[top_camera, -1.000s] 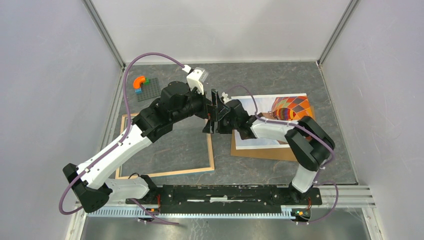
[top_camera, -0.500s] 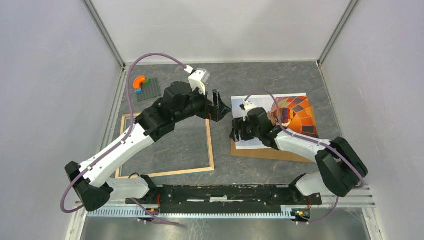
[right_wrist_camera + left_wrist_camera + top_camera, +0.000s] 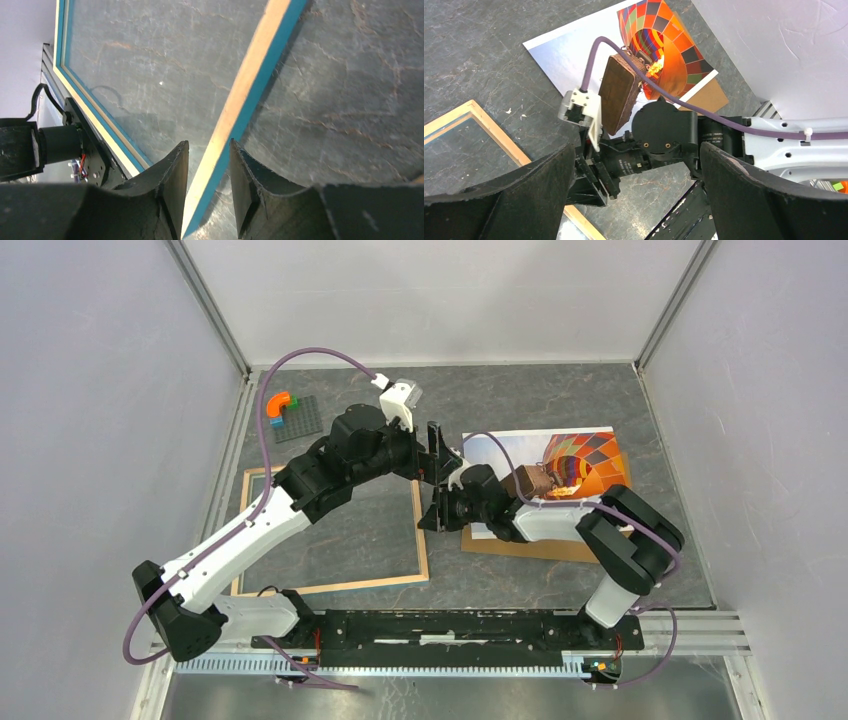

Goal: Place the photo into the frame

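Note:
The frame (image 3: 423, 540) lies flat on the left half of the table, light wood side up, with a blue outer edge. The photo (image 3: 580, 455), a red-orange balloon on sky, lies to the right on the brown backing board (image 3: 520, 548). My right gripper (image 3: 432, 518) is low at the frame's right rail. In the right wrist view the rail (image 3: 260, 65) runs between its fingers (image 3: 172, 175), with a gap left beside it. My left gripper (image 3: 440, 455) is wide open and empty, hovering above the right wrist. The left wrist view shows the photo (image 3: 589, 45) and a frame corner (image 3: 484, 122).
A grey studded baseplate (image 3: 300, 420) with an orange curved piece (image 3: 279, 403) sits at the back left. White walls close in the table on three sides. The arms' black mounting rail (image 3: 450, 625) runs along the near edge.
My right gripper moved from beside the left gripper, over the photo's left edge, then down left to the frame's right rail. My left gripper has barely moved.

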Available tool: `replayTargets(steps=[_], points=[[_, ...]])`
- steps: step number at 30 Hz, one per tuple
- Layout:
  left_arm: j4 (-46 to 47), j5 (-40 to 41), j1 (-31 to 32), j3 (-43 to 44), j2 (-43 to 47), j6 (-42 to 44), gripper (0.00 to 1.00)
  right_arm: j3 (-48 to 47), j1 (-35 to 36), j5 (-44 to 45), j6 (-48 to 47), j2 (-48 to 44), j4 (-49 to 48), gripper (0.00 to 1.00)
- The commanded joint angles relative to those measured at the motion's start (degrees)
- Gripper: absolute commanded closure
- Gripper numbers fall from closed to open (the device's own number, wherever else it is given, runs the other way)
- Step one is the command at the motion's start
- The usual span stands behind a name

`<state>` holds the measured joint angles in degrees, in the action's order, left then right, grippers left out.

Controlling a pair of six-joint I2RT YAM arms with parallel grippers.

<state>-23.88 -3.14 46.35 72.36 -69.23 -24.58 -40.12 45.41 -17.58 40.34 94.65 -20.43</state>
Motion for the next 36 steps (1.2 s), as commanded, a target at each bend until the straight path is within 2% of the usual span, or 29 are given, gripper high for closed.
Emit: replayTargets(steps=[1,3,5,18,23,26,29,33,35,36], points=[[2.0,-0.2,-0.2,0.3,0.5,0.3,0.00,-4.7,1.1,-0.7,1.4,3.0,-3.3,0.60],[2.0,-0.4,-0.2,0.4,0.5,0.3,0.00,-5.6,1.5,-0.5,1.2,3.8,-3.0,0.66],[2.0,-0.6,-0.1,0.4,0.6,0.2,0.00,-5.8,1.6,0.2,1.4,4.3,-2.7,0.67],[2.0,-0.6,-0.2,0.5,1.5,0.3,0.00,-7.6,3.1,0.6,3.1,9.4,-2.5,0.65],[2.0,-0.6,-0.2,0.5,1.5,0.3,0.00,-5.4,3.6,0.5,5.7,7.1,-5.8,0.63],[2.0,-0.7,-0.2,0.5,1.4,0.3,0.00,-5.2,3.6,2.2,4.1,5.2,-3.9,0.61],[1.9,-0.6,-0.2,0.5,1.4,0.4,0.00,-6.8,3.5,4.6,-0.1,2.3,1.9,0.56],[2.0,0.0,-0.2,0.4,1.9,0.8,0.00,-5.4,1.0,7.8,-8.0,-6.2,8.5,0.39],[1.9,0.8,-0.2,0.3,2.1,1.0,0.00,-4.5,-0.9,12.1,-14.0,-11.3,14.9,0.30],[1.9,1.1,-0.1,0.2,2.1,1.0,0.00,-4.4,-1.7,17.4,-16.9,-13.4,19.8,0.27]])
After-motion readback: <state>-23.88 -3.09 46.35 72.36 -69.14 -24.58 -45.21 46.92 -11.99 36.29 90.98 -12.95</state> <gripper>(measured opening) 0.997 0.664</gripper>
